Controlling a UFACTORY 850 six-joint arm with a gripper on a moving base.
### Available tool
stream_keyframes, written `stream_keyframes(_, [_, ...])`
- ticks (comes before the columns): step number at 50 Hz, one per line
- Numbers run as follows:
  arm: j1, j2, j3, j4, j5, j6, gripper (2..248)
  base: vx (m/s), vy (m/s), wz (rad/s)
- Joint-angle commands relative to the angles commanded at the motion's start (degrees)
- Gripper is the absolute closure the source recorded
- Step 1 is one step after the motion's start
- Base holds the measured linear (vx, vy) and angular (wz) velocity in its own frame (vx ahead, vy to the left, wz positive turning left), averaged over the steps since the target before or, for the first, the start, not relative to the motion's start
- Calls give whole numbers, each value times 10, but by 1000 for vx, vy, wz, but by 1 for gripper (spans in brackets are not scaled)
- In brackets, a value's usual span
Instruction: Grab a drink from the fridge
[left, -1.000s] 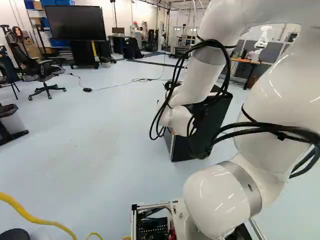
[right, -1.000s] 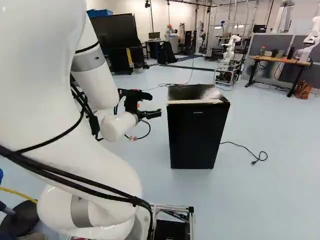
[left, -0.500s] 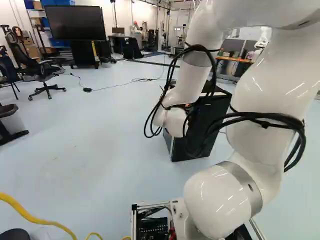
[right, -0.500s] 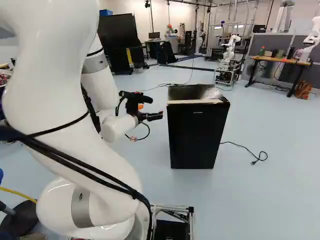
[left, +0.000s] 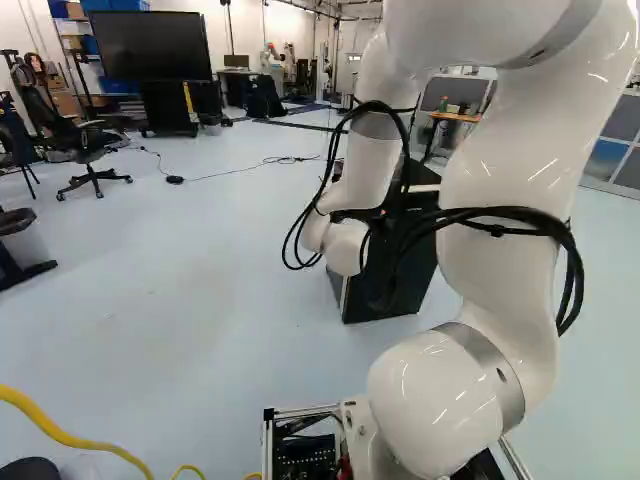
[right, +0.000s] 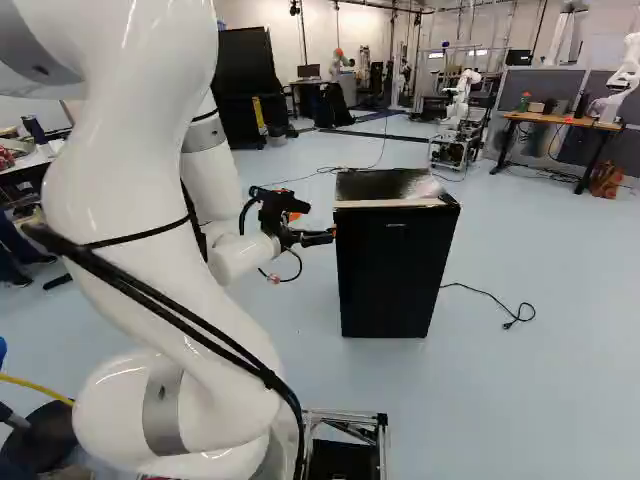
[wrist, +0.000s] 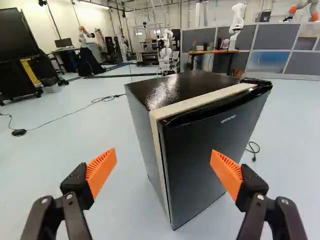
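- Black fridge stands on the floor, its door closed.
- Jaws released, orange pads wide apart, at the fridge's upper left in the right base view.
- White arm left of the fridge there.
- Dark cord to the fridge's right.

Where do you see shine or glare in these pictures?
Wrist view: a speckled bright patch on the top of the fridge; right base view: glare on that same top, strongest toward the view's right; left base view: thin white streaks on the glossy arm.
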Motion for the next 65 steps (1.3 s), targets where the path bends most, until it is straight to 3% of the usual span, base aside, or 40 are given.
stream_keyframes(28, [-4, -82, -49, 52, 50, 0, 3, 0, 0, 0])
stream_keyframes(45, [-3, -131, -83, 55, 53, 0, 3, 0, 0, 0])
stream_keyframes(65, [-3, -157, -115, 55, 53, 0, 3, 0, 0, 0])
